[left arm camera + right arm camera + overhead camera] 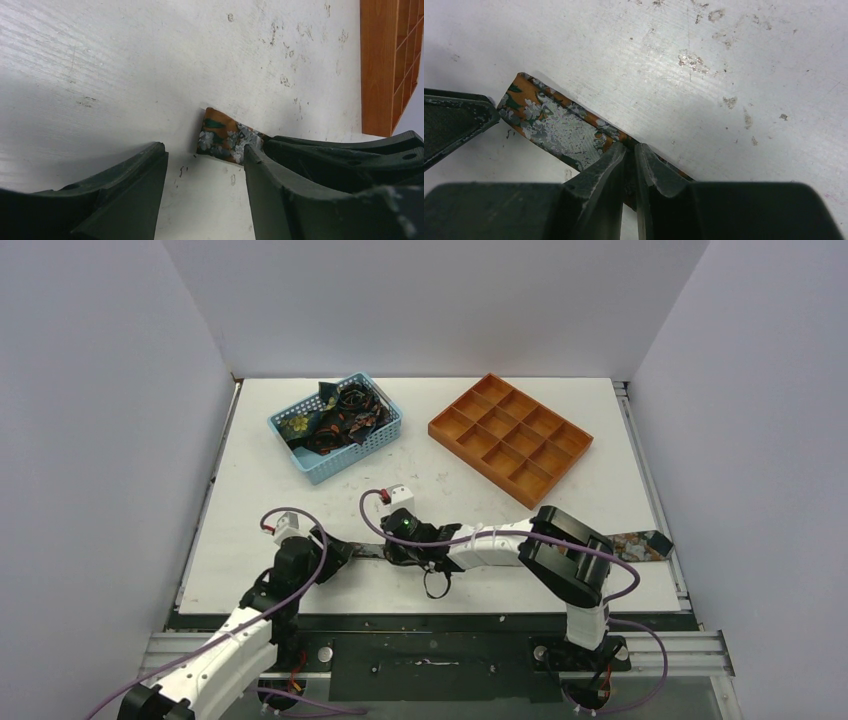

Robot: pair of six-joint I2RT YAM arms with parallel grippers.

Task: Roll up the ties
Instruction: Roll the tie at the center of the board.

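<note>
Unrolled orange floral fabric necktie [559, 127] flat along table [250, 530] near edge; right gripper [630, 155] clamped on it, left gripper [205, 152] jaws apart at its tip. Other ties [335, 420] in light-blue mesh basket [386, 432]. Barely started.

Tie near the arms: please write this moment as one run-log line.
tie: flat, unrolled | right gripper: shut on tie | left gripper: open by tie end

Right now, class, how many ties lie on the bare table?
1: the tie runs along the near edge, pinched near its left end in the right gripper. Others sit tangled in the basket, too jumbled to count.
</note>
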